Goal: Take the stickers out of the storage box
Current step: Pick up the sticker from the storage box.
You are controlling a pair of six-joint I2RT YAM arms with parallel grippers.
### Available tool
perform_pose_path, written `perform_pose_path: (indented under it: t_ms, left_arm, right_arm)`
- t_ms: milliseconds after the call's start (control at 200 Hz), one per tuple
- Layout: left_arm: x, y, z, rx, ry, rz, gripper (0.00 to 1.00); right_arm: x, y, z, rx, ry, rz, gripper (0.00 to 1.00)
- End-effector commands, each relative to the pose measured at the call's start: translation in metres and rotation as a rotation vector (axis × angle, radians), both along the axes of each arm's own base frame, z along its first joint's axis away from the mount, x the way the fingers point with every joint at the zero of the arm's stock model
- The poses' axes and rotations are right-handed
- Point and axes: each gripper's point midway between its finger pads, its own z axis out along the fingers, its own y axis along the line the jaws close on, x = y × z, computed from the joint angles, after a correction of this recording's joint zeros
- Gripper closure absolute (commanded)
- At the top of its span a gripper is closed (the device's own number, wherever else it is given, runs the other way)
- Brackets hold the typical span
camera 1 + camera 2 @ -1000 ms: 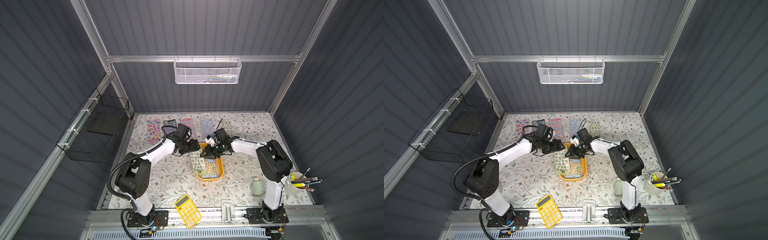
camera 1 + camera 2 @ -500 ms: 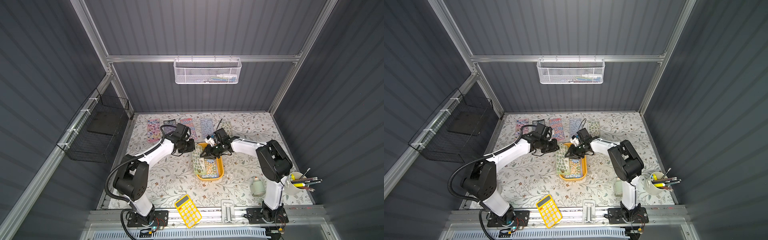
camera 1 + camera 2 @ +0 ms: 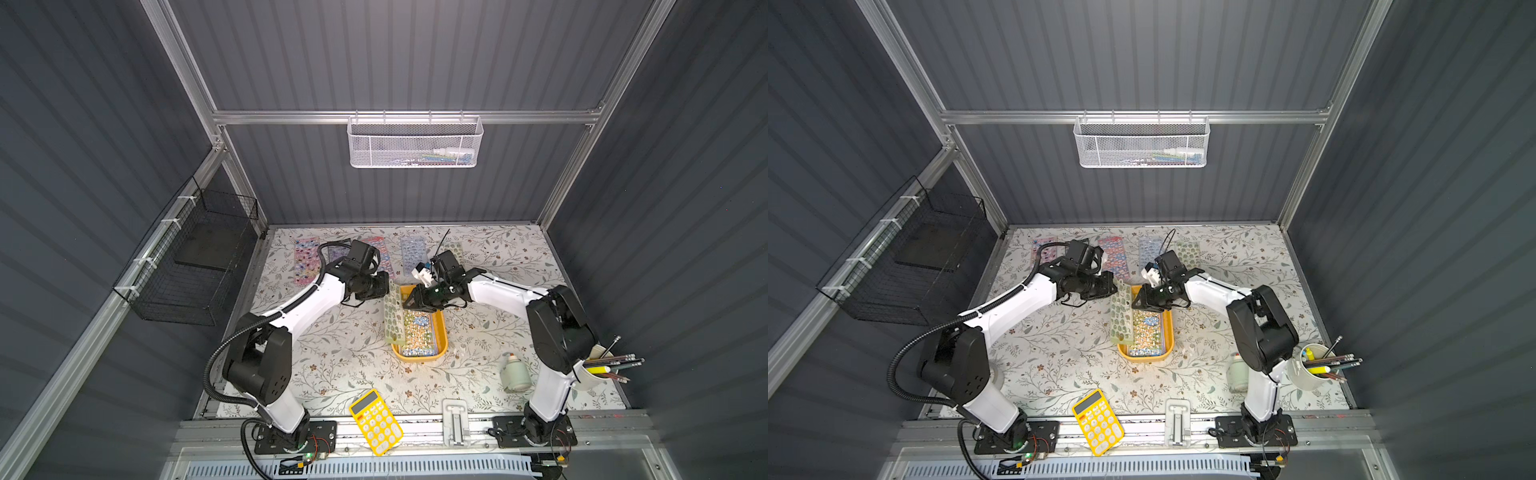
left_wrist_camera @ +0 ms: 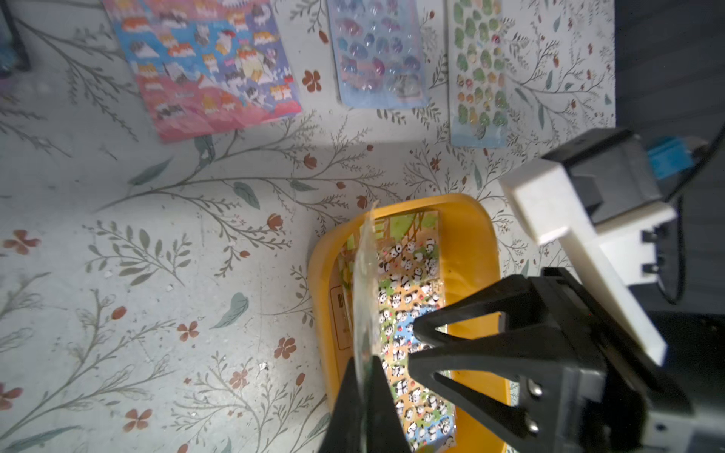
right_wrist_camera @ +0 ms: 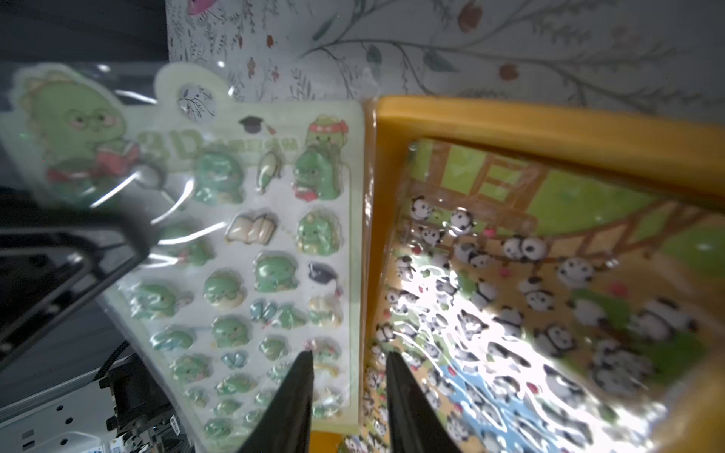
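One of the stickers is in a grip. The left end effector (image 4: pixel 365 362) is pressed together on a green dinosaur sheet (image 5: pixel 255 255), pinching it at the header end by the hang hole.

- The sheet stands on edge, tilted, running lengthwise over the left rim of the storage box (image 3: pixel 442 336). Can't tell whether it touches the rim.
- The storage box sits mid-counter (image 3: pixel 332 353) between the two arms, long axis front to back.
- A panda sheet (image 4: pixel 408 274) lies flat inside the box, on top. Can't tell how many sheets are under it.
- The right end effector (image 5: pixel 347 357) hangs over the far end of the box, fingers partly spread with a clear gap.
- In the left wrist view its tips (image 4: pixel 416 329) sit above the panda sheet, just beside the raised green sheet. In the right wrist view the green sheet's edge and the box wall line up with the gap.
- Both top views show the same layout, with the green sheet at (image 3: pixel 1121 316).
- A row of sheets (image 3: pixel 413 249), five in all, lies flat along the far edge of the counter, well apart from the box. The left arm partly hides the second one from the left.
- A yellow calculator (image 3: pixel 376 419) is at the front edge, and a cup of pencils (image 3: pixel 590 370) at the front right.
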Motion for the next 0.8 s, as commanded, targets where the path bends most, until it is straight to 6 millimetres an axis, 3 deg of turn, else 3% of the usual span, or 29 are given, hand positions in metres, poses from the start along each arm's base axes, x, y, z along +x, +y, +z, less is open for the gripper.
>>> perform_pose_path:
  t_ms: [0, 270, 470, 490, 590, 795]
  left_arm:
    - [0.014, 0.015, 0.051, -0.057, -0.119, 0.007, 1.00]
    - [0.031, 0.030, 0.111, -0.150, -0.291, 0.037, 1.00]
    - [0.037, 0.006, 0.147, -0.279, -0.366, -0.064, 1.00]
    - [0.041, 0.003, 0.166, -0.305, -0.408, -0.074, 1.00]
    - [0.048, -0.010, 0.191, -0.383, -0.459, -0.114, 1.00]
    - [0.059, -0.036, 0.220, -0.545, -0.480, -0.211, 1.00]
  right_arm:
    - [0.016, -0.013, 0.036, -0.023, -0.166, -0.018, 0.65]
    - [0.033, -0.048, 0.087, 0.002, -0.311, -0.093, 0.61]
    - [0.039, -0.071, 0.117, -0.001, -0.394, -0.138, 0.56]
    - [0.040, -0.074, 0.120, 0.000, -0.401, -0.143, 0.55]
    - [0.044, -0.088, 0.137, 0.017, -0.432, -0.170, 0.54]
    - [0.049, -0.117, 0.171, 0.104, -0.452, -0.196, 0.52]
